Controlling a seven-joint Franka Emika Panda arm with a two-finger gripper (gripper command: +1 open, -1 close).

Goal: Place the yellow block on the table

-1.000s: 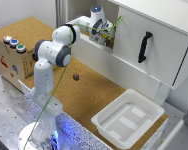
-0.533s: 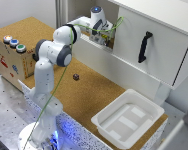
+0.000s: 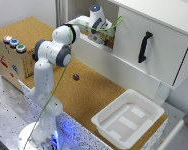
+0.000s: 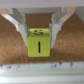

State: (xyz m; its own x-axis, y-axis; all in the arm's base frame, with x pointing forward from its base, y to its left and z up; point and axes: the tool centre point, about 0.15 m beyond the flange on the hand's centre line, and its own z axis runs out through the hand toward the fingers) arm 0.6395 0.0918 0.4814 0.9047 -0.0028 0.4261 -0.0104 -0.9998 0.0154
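Observation:
In the wrist view the yellow block [image 4: 39, 43] sits between my gripper's [image 4: 39, 39] two fingers, which press against its sides. Speckled cork shows behind it and a pale edge runs in front. In the exterior view my gripper [image 3: 100, 35] is raised at the opening of the white cabinet, above the back edge of the cork table [image 3: 94, 97]. The block itself is mostly hidden by the hand in the exterior view.
A small dark reddish-brown lump [image 3: 76, 76] lies on the cork. A white plastic tray [image 3: 144, 107] stands at the exterior view's right. A wooden box with coloured buttons [image 3: 9, 60] stands at the left. The cabinet door with a black handle [image 3: 144, 46] is beside the gripper.

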